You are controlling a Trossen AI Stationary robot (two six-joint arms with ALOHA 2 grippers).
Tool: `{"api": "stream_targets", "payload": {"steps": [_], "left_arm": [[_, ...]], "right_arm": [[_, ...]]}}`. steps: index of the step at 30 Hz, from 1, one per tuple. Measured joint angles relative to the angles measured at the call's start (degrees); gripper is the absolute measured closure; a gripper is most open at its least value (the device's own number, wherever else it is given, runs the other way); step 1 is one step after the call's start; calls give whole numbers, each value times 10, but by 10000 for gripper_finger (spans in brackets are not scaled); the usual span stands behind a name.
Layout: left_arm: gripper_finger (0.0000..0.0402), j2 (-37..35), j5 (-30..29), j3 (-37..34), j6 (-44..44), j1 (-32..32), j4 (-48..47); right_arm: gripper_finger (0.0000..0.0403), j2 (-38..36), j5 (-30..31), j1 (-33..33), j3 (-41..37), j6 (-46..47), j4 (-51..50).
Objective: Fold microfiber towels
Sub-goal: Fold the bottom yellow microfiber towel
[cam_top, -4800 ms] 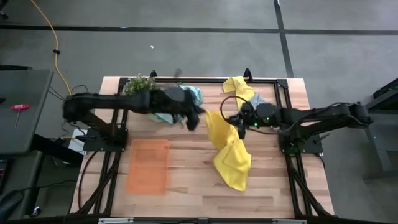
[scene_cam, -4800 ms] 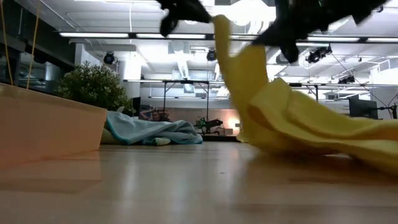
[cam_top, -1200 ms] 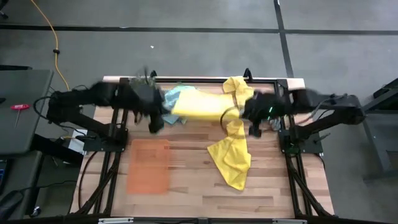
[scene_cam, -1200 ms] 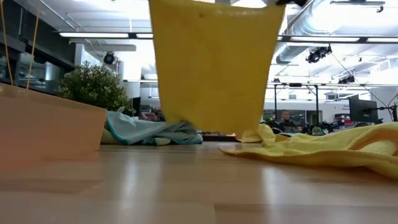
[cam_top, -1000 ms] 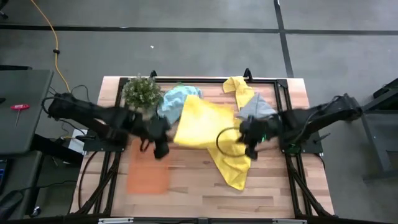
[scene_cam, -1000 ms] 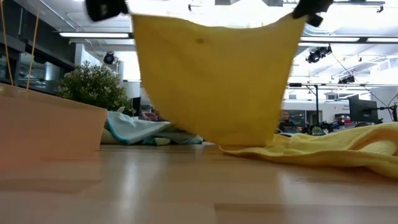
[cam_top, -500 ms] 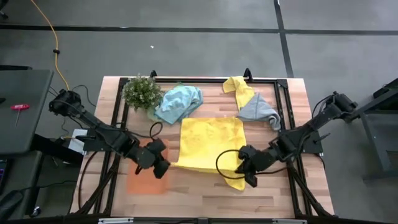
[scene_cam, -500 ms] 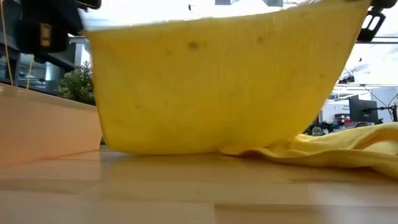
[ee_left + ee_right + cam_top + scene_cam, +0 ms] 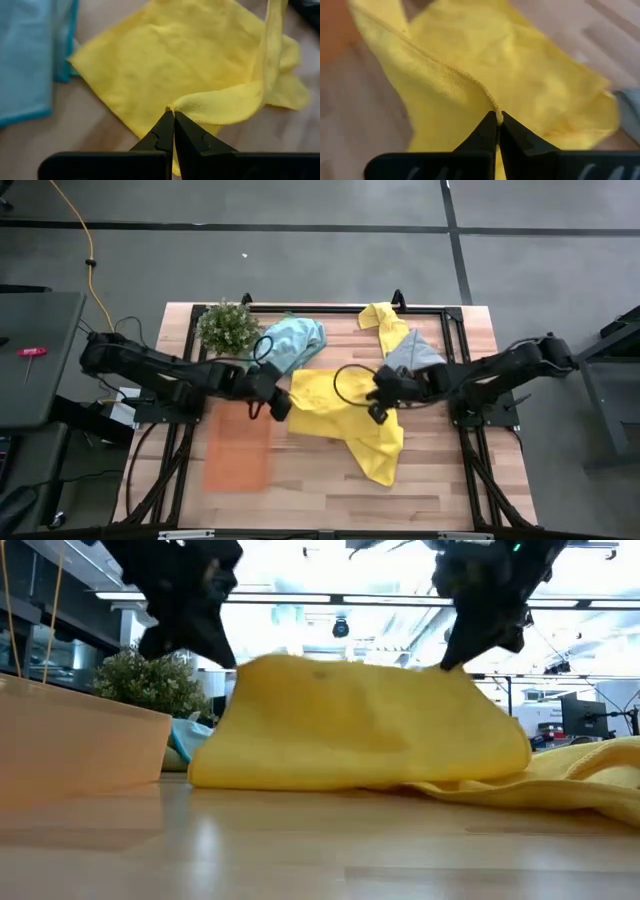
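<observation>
Near the middle of the counter [image 9: 320,480] a yellow towel [image 9: 325,405] lay half doubled over, its raised edge held at each end: the left gripper [image 9: 279,406] had its jaws clenched on one corner and the right gripper [image 9: 379,406] had its jaws clenched on the other. A second yellow towel [image 9: 378,452] sprawled from beneath it toward the near edge, with an orange tray [image 9: 238,450] flat toward the left edge. Farther back a light blue towel [image 9: 290,343], a grey towel [image 9: 412,353], a third yellow towel [image 9: 384,320] and a small plant [image 9: 226,327] sat along the far edge.
</observation>
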Motion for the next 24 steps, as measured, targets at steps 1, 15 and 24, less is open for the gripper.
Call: {"api": "stream_targets", "payload": {"steps": [1,15,24], "left_arm": [[401,6,0,0,5,9,2],[401,109,-38,0,-12,59,34],[402,145,-42,0,-35,81,37]], "right_arm": [[403,3,1,-11,0,0,-7],[403,62,44,-87,-1,33,-22],[403,80,64,-96,-1,79,-25]]}}
